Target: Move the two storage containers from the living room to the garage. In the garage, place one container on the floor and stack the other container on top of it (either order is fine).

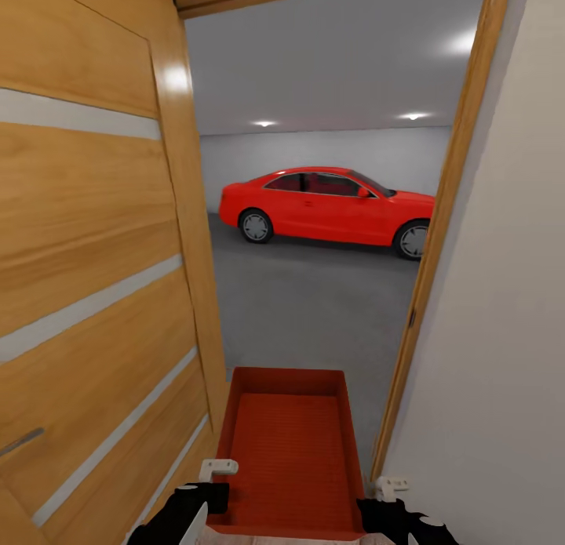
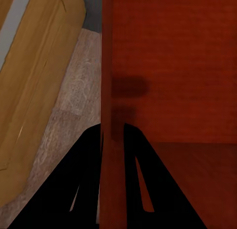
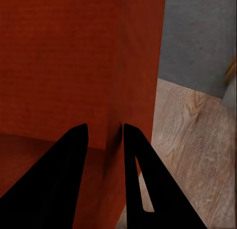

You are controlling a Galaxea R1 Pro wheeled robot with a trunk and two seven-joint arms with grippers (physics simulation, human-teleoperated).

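Both grippers are clamped on 1 container (image 1: 289, 449): my left gripper (image 2: 112, 140) straddles its left wall, my right gripper (image 3: 105, 135) its right wall, fingers closed on the thin red sides. I hold the box out in front, in the doorway between the open wooden door (image 1: 94, 278) and the frame (image 1: 439, 239). Ahead lies the grey garage floor (image 1: 314, 310) and a red car (image 1: 329, 204). I judge this the carrying step; next I must roll straight through without clipping either side.

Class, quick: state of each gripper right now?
Left gripper: shut on the left wall of the storage container.
Right gripper: shut on its right wall.
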